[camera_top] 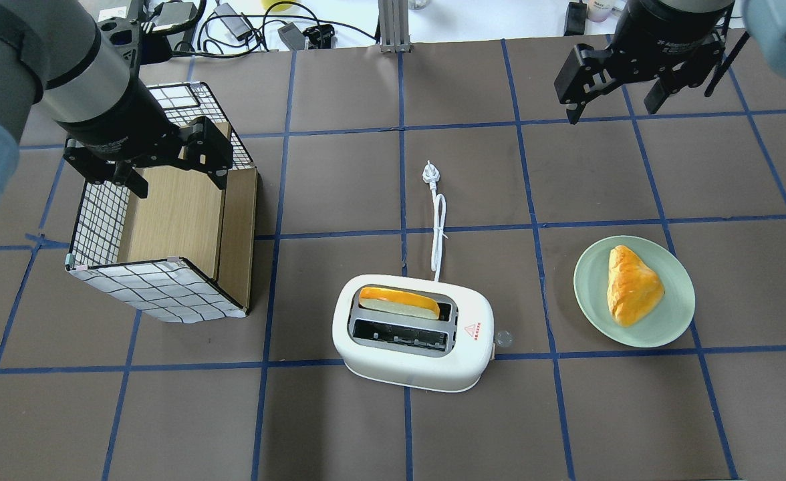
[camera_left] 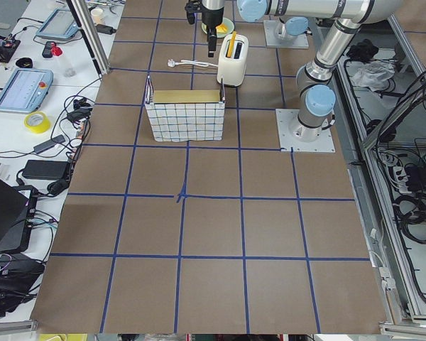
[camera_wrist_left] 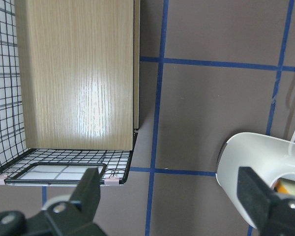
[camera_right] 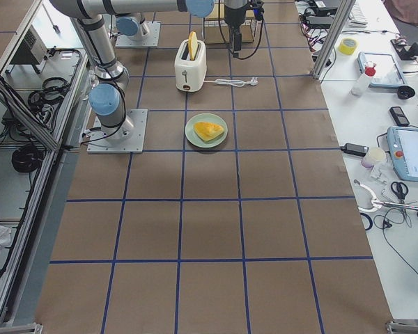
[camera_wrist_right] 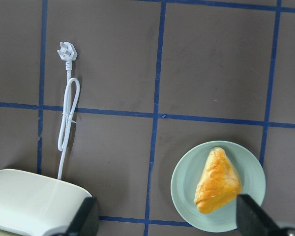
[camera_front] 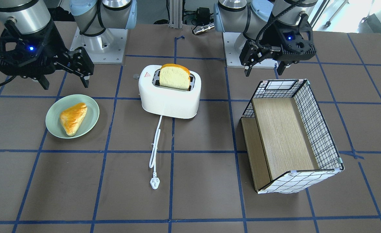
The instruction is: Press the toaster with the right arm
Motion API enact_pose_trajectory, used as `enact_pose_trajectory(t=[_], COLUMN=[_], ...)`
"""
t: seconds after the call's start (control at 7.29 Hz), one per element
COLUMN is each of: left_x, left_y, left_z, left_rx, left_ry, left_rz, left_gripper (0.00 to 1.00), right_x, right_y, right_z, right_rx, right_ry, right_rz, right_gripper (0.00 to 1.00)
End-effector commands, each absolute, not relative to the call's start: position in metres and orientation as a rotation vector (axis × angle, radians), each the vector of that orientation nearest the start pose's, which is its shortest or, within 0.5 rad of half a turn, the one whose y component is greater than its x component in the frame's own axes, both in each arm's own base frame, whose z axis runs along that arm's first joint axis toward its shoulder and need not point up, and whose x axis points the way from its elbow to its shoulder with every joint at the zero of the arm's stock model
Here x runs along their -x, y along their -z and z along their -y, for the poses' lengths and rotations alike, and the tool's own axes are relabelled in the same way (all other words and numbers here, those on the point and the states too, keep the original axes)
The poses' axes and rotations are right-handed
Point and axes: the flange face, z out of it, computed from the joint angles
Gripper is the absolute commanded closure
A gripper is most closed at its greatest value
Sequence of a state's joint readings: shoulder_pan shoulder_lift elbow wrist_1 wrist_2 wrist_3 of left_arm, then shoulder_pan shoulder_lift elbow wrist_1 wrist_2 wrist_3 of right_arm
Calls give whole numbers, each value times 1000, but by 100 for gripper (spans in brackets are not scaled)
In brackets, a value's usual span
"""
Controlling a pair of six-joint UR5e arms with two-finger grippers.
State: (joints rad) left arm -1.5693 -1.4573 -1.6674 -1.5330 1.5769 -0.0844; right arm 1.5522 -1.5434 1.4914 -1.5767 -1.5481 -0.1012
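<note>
Seen from the overhead camera, the toaster (camera_top: 408, 371) stands a little toward 6 o'clock of the middle of the bench (camera_top: 339, 187). It is a white, rounded plastic body with two long slots on top and a small red triangle (camera_top: 473, 331) printed near its 3 o'clock end. A slice of bread (camera_top: 400, 304) with an orange crust stands upright in the slot nearer 12 o'clock, while the other slot shows its dark metal interior. A white cord (camera_top: 438, 234) runs from the toaster toward 12 o'clock, looped and tied midway, and ends in a plug (camera_top: 431, 175) lying flat on the bench. The right end effector (camera_top: 612, 110) hangs above the bench at about 1 o'clock of the toaster, well apart from it, with its fingers spread and nothing between them. The left end effector (camera_top: 179, 186) is likewise spread wide above the grid-patterned basket (camera_top: 159, 290) at 10 o'clock. A green plate (camera_top: 590, 300) carrying a golden pastry (camera_top: 633, 284) sits at 3 o'clock of the toaster. A small pale knob (camera_top: 504, 339) at the toaster's 3 o'clock end is hard to make out. Both wrist views cut the toaster off, each showing one rounded corner.
</note>
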Motion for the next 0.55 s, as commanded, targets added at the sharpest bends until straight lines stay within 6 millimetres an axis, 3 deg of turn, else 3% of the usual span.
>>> enact_pose_trajectory(t=[0.0, 0.41], left_x=[132, 132], left_y=[-497, -497], left_z=[449, 449], left_rx=[135, 135], left_ry=[85, 87], left_rz=[-3134, -3134], left_gripper=[0, 0], right_x=[-131, -127], right_y=[-499, -500], right_z=[503, 502], right_rx=[122, 149], right_ry=[50, 57], right_rz=[-3084, -3117], right_gripper=[0, 0])
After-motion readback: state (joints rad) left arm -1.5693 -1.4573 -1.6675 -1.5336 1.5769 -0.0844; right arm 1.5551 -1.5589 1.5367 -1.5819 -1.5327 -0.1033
